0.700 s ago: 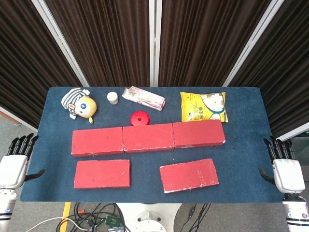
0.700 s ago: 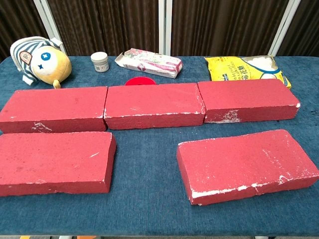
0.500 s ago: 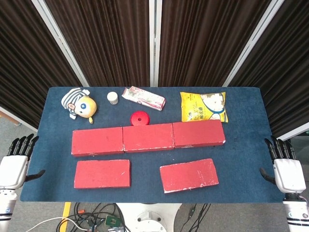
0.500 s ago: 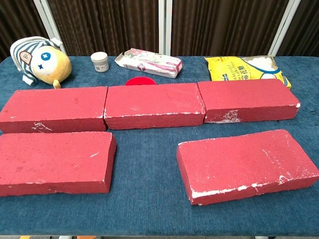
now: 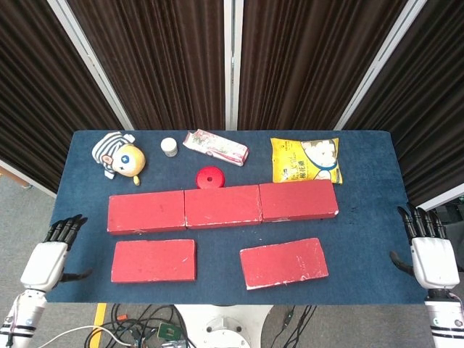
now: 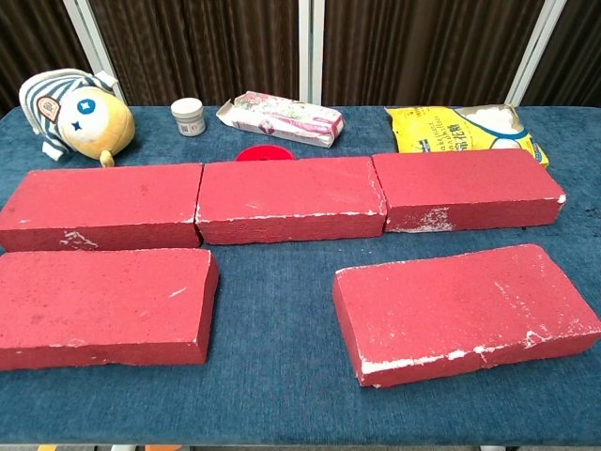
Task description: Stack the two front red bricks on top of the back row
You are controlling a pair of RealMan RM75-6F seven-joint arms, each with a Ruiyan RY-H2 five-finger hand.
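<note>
Print on the yellow bag (image 6: 465, 127) and pink carton (image 6: 282, 118) is unreadable.

Head view high above, looking down; chest view low, near, facing forward; shared: table (image 5: 362, 156) with bricks (image 6: 286, 199).

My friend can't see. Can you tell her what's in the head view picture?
Two red front bricks lie on a blue table before a back row of three; the open left hand moves in over the table's left edge and the right hand waits at the right edge.

Two front red bricks (image 5: 154, 260) (image 5: 284, 262) lying flat, apart, before back row (image 5: 222, 206) of three
</note>
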